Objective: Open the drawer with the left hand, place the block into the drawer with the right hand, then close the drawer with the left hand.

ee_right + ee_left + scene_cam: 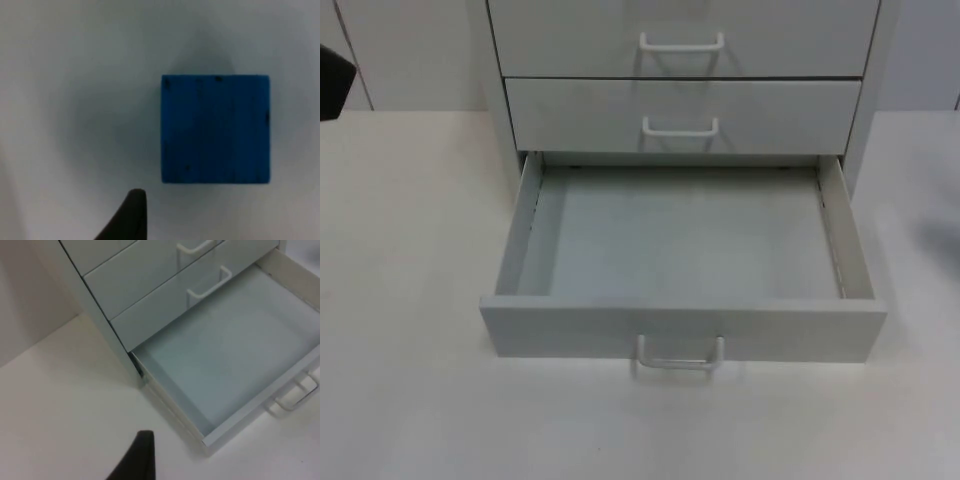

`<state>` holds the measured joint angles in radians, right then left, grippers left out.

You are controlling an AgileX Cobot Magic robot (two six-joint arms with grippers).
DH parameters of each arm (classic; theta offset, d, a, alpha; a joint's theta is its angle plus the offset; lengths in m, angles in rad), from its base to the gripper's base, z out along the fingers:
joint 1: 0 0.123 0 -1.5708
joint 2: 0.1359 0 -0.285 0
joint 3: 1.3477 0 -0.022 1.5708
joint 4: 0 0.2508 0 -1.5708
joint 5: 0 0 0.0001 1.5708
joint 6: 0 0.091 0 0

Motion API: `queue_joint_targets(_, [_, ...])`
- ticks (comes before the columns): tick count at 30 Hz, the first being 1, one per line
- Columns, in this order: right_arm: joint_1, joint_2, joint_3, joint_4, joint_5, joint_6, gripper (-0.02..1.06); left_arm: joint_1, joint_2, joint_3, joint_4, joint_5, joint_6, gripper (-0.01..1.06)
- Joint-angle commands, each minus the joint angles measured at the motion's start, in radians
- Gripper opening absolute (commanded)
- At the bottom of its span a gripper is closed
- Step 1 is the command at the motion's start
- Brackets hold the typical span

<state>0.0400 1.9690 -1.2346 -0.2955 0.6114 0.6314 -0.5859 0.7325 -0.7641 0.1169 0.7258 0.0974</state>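
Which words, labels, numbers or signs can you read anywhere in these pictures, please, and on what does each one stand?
None can be read. The drawer unit, its open bottom drawer and the handles are plain. The blue block under the right gripper bears only small dark specks, not letters. The table is unmarked.

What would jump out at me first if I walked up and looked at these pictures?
The bottom drawer of the white cabinet stands pulled fully open with nothing in it, while the two drawers above stay closed. A bright blue block lies flat on the white table, just beneath the right pincer. The left pincer hangs over the table beside the cabinet's corner.
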Motion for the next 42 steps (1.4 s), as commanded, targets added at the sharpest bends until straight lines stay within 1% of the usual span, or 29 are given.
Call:
queue_joint_targets(1, [0.004,0.026,-0.007,-0.020,-0.042,0.020,1.05,0.006,-0.005,0.003,0.003,-0.005,-0.009,1.05])
queue_joint_targets(2, [0.004,0.040,-0.009,-0.029,-0.056,0.025,1.05,0.006,-0.005,0.003,0.003,-0.005,-0.009,1.05])
queue_joint_targets(4, [0.004,0.062,-0.015,-0.079,-0.068,0.079,1.05,0.006,-0.005,0.003,0.003,-0.005,-0.009,1.05])
queue_joint_targets(5, [0.004,0.062,-0.015,-0.079,-0.068,0.079,1.05,0.006,-0.005,0.003,0.003,-0.005,-0.009,1.05])
queue_joint_targets(6, [0.004,0.070,-0.017,-0.096,-0.083,0.105,1.05,0.006,-0.005,0.003,0.003,-0.005,-0.009,1.05])
queue_joint_targets(9, [0.004,0.086,-0.017,-0.118,-0.126,0.140,1.05,0.006,-0.005,0.003,0.003,-0.005,-0.009,1.05])
queue_joint_targets(13, [0.004,0.096,-0.019,-0.121,-0.160,0.150,1.05,0.006,-0.005,0.003,0.003,-0.005,-0.009,1.05])
queue_joint_targets(16, [0.004,0.105,-0.019,-0.121,-0.162,0.156,1.05,0.006,-0.005,0.003,0.003,-0.005,-0.009,1.05])
queue_joint_targets(19, [0.004,0.110,-0.019,-0.121,-0.169,0.165,1.01,0.006,-0.005,0.003,0.003,-0.003,-0.009,1.05])
queue_joint_targets(20, [0.004,0.110,-0.019,-0.121,-0.176,0.165,0.94,0.006,-0.005,0.003,0.003,-0.003,-0.009,1.05])
queue_joint_targets(21, [0.004,0.110,-0.019,-0.121,-0.176,0.165,0.94,0.006,-0.005,0.003,0.003,-0.003,-0.009,1.05])
queue_joint_targets(23, [0.004,0.110,-0.019,-0.121,-0.178,0.172,0.78,0.006,-0.005,0.003,0.003,-0.003,-0.009,1.05])
queue_joint_targets(25, [0.004,0.110,-0.019,-0.121,-0.178,0.172,0.57,0.006,-0.005,0.003,0.003,-0.003,-0.009,1.05])
queue_joint_targets(26, [0.004,0.110,-0.019,-0.121,-0.178,0.172,0.57,0.006,-0.005,0.003,0.003,-0.003,-0.009,1.05])
queue_joint_targets(27, [0.004,0.110,-0.019,-0.121,-0.178,0.172,0.46,0.006,-0.005,0.003,0.003,-0.003,-0.009,1.05])
queue_joint_targets(29, [0.004,0.101,-0.019,-0.121,-0.178,0.170,0.20,0.006,-0.005,0.003,0.003,-0.001,-0.009,1.05])
queue_joint_targets(30, [0.004,0.101,-0.019,-0.121,-0.178,0.170,0.20,0.006,-0.005,0.003,0.003,-0.001,-0.009,1.05])
queue_joint_targets(31, [0.004,0.093,-0.019,-0.121,-0.178,0.165,0.07,0.006,-0.005,0.003,0.003,-0.001,-0.009,1.05])
queue_joint_targets(32, [0.004,0.078,-0.019,-0.121,-0.175,0.157,0.00,0.006,-0.005,0.003,0.003,-0.001,-0.009,1.05])
queue_joint_targets(34, [0.004,0.027,-0.019,-0.123,-0.152,0.118,0.00,0.006,-0.005,0.003,0.003,-0.001,-0.009,1.05])
queue_joint_targets(36, [0.004,0.013,-0.019,-0.123,-0.144,0.109,0.00,0.006,-0.005,0.003,0.003,-0.001,-0.009,1.05])
queue_joint_targets(38, [0.006,-0.071,-0.019,-0.119,-0.071,0.069,0.00,0.006,-0.005,0.003,0.003,-0.001,-0.009,1.05])
queue_joint_targets(41, [0.031,-0.178,-0.019,-0.119,0.034,-0.020,0.00,0.006,-0.005,0.003,0.003,-0.001,-0.009,1.05])
queue_joint_targets(42, [0.031,-0.178,-0.019,-0.119,0.034,-0.020,0.00,0.006,-0.005,0.003,0.003,-0.001,-0.009,1.05])
